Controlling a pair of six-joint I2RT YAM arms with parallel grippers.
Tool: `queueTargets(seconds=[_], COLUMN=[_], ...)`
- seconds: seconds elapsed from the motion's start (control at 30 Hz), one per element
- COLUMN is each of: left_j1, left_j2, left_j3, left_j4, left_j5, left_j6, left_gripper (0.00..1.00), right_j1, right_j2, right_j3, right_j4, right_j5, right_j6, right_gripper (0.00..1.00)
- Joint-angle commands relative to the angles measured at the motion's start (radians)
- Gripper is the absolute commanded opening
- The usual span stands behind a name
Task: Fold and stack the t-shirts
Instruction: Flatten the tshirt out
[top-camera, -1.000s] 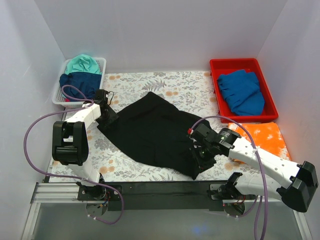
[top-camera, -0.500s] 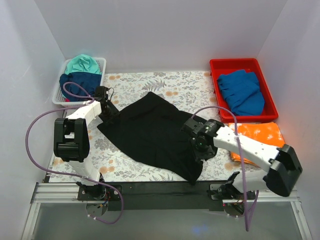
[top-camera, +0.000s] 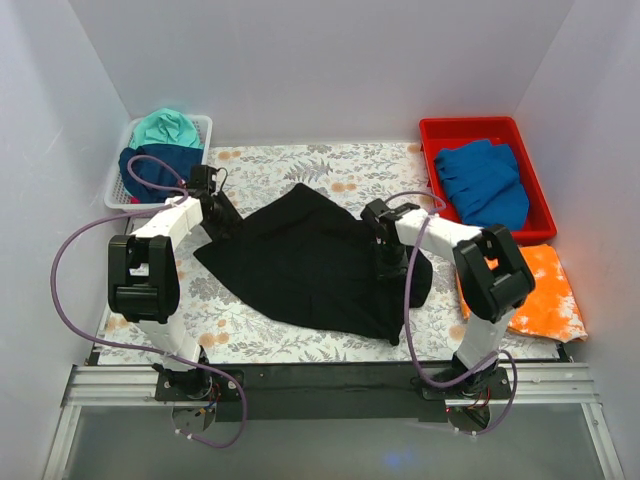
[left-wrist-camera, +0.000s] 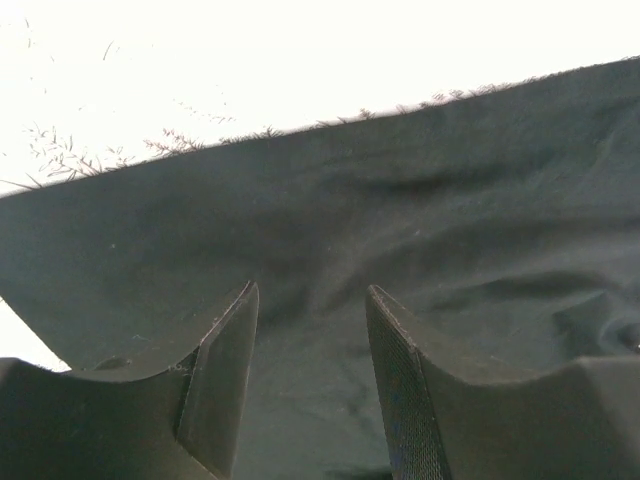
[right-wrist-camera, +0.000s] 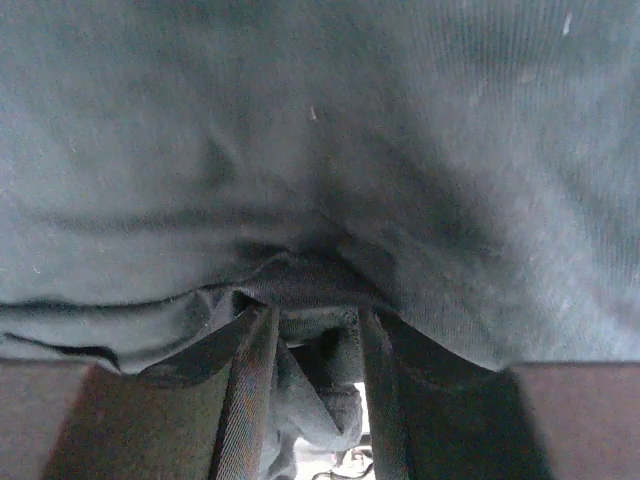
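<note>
The black t-shirt (top-camera: 300, 265) lies spread on the flower-printed table cloth (top-camera: 350, 170). Its right edge is lifted and bunched. My right gripper (top-camera: 392, 262) is part open over that bunched edge. In the right wrist view, black cloth (right-wrist-camera: 300, 120) lies under the gap between the fingers of the gripper (right-wrist-camera: 312, 315). My left gripper (top-camera: 218, 215) is at the shirt's far left corner. It is open (left-wrist-camera: 310, 295), with flat black cloth (left-wrist-camera: 400, 200) under the gap. A blue t-shirt (top-camera: 483, 185) lies in a red bin. An orange t-shirt (top-camera: 535, 290) lies at the right. Teal (top-camera: 165, 128) and navy (top-camera: 160, 165) shirts fill a white basket.
The red bin (top-camera: 430, 135) stands at the back right and the white basket (top-camera: 205, 125) at the back left. White walls close in three sides. A black rail (top-camera: 320, 378) runs along the near edge.
My right gripper moved from the shirt's near right corner back, dragging that corner with it. The orange shirt is now mostly uncovered. My left gripper shifted slightly back.
</note>
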Motion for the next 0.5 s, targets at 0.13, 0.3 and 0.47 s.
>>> queueTargets(seconds=[0.13, 0.3, 0.47], left_j1=[-0.003, -0.003, -0.003], left_j2=[-0.075, -0.080, -0.077], left_j3=[-0.060, -0.057, -0.029], left_j4=[-0.036, -0.068, -0.096], left_j5=[-0.019, -0.028, -0.031], left_j6=[0.024, 0.029, 0.036], left_gripper=[0.46, 0.46, 0.46], right_j1=[-0.114, -0.175, -0.190], right_j2=[0.331, 0.534, 0.665], right_j3=[0.399, 0.852, 1.105], right_j4=[0.063, -0.021, -0.035], right_j5=[-0.022, -0.057, -0.018], right_j6=[-0.104, -0.143, -0.230], right_gripper=[0.43, 0.43, 0.43])
